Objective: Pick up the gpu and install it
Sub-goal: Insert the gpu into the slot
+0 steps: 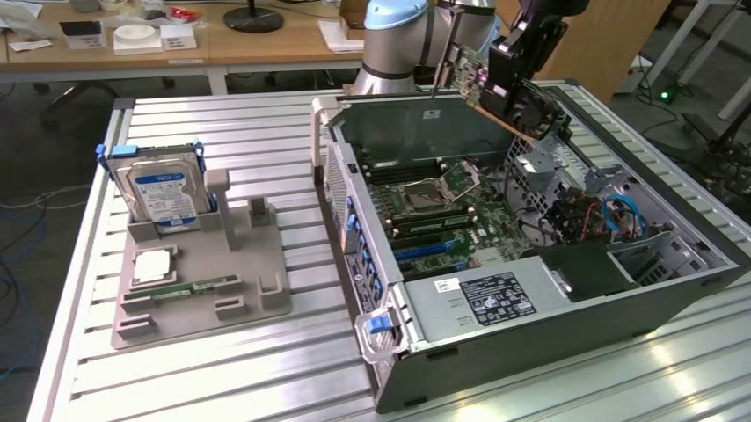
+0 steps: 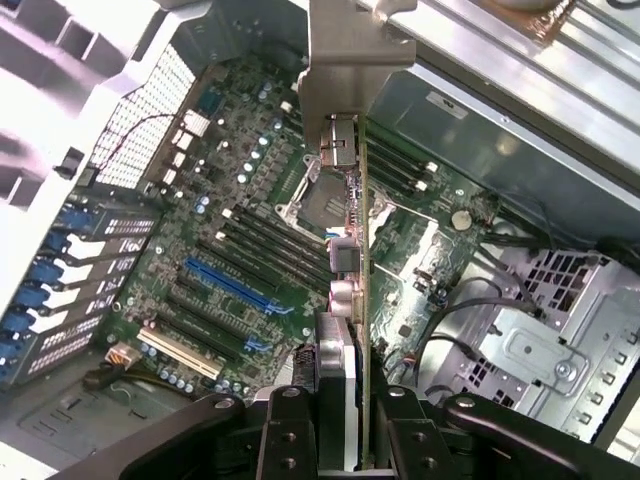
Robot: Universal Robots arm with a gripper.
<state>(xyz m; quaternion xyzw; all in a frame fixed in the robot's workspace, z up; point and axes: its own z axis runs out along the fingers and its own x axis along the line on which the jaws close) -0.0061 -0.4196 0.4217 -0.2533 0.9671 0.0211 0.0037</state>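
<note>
The gpu point(image 1: 514, 95) is already picked up: the jaws are clamped on its edge, holding it tilted in the air at about one o'clock in the exterior view, over the far end of the open computer case point(image 1: 564, 338). It touches no slot on the motherboard point(image 2: 230, 210), so it is not yet installed.

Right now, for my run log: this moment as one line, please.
held: gpu | jaws: shut on gpu | place: tilted above open computer case, over motherboard | installed: no
</note>
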